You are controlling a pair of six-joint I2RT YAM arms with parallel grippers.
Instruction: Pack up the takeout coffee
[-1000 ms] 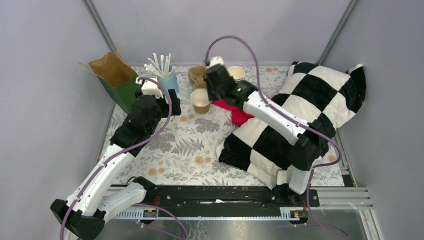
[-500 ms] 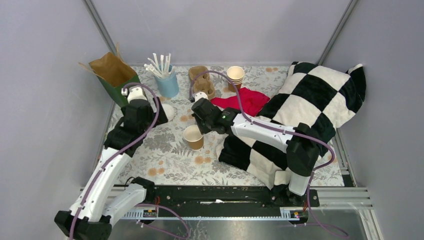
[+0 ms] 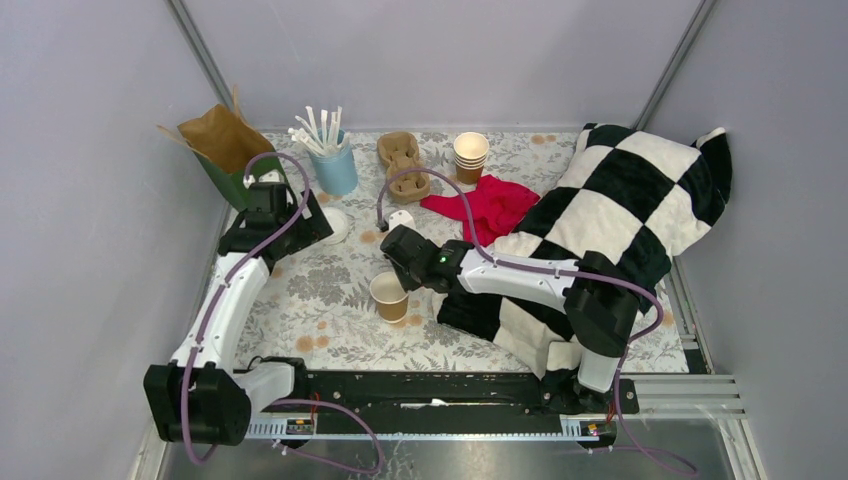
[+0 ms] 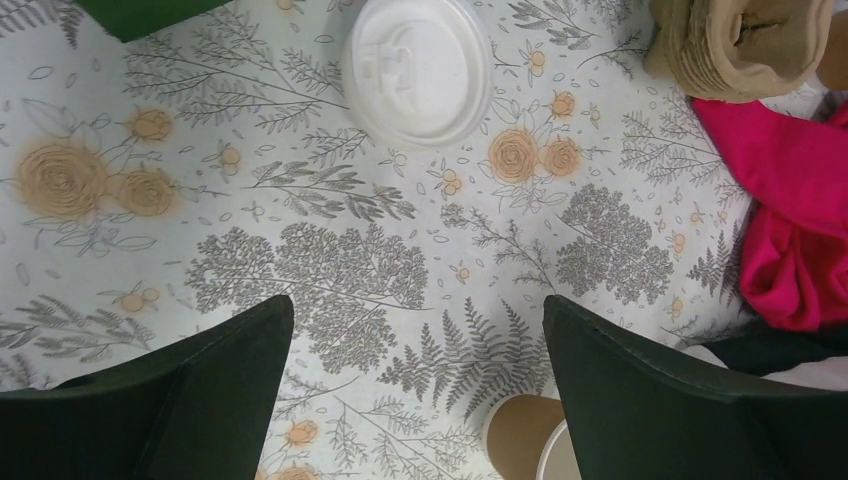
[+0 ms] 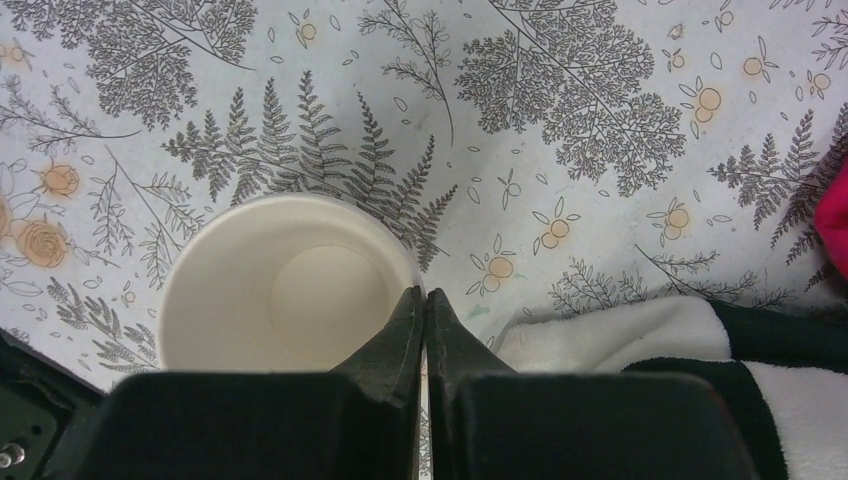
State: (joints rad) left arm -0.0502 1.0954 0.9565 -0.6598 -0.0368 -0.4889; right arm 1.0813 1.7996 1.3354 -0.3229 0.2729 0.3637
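Top view: the cup (image 3: 388,297) stands upright, open mouth up, long axis vertical, beside the pillow (image 3: 620,200). The right claw (image 3: 398,272) is clamped on its rim.

Left wrist: the left claw (image 4: 415,310) is spread wide, with the lid (image 4: 417,68) lying flat ahead.

Right wrist: the fingers pinch the cup's wall.

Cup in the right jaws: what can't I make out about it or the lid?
Right wrist: the rim of the cup at the pinch, behind the shut jaws; its outer wall, from above.
Left wrist: most of the cup, cut off by the bottom edge and a finger.
Top: part of the lid, under the left arm.
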